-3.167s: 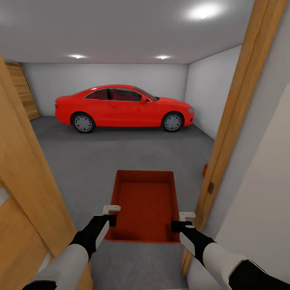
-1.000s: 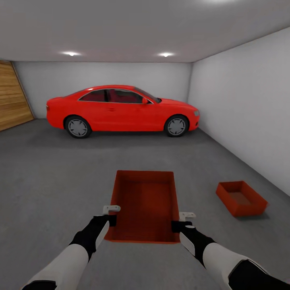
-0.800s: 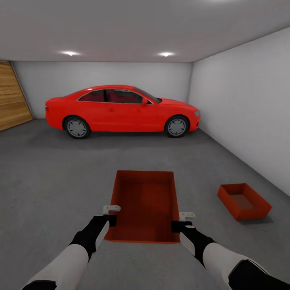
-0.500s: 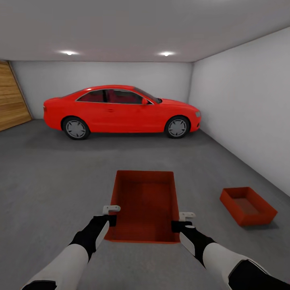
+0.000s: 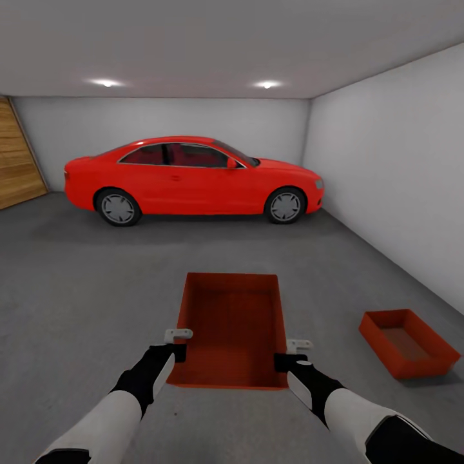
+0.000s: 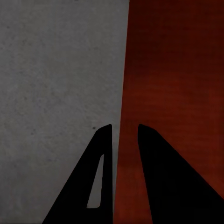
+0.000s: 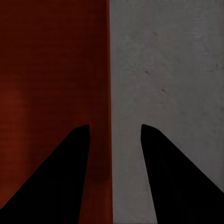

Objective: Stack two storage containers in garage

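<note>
While both arms reached forward, the carried storage container [image 5: 232, 328] was held level above the garage floor [image 5: 96, 283], open side up, presumably so it could be lowered squarely onto its twin
- Left gripper [image 5: 178, 343]: clamped on the near part of the container's left wall; in the left wrist view its fingers [image 6: 105, 154] straddled that wall's edge
- Right gripper [image 5: 288, 354]: clamped likewise on the right wall; fingers [image 7: 81, 154] straddling the rim in the right wrist view. A grip on opposite walls kept the load balanced
- Second storage container [image 5: 409, 343]: set on the floor near the right wall [image 5: 399, 187], well apart from the carried one, likely serving as base of the stack
- Red car [image 5: 193, 177]: parked along the far wall
- Wooden door [image 5: 16, 161]: at far left
- Change: against one second before, the floor container sat lower and further right in the head view, and the car looked slightly larger; the whole picture shifted, so the camera moved, not the things. The hold on the carried container was unchanged
</note>
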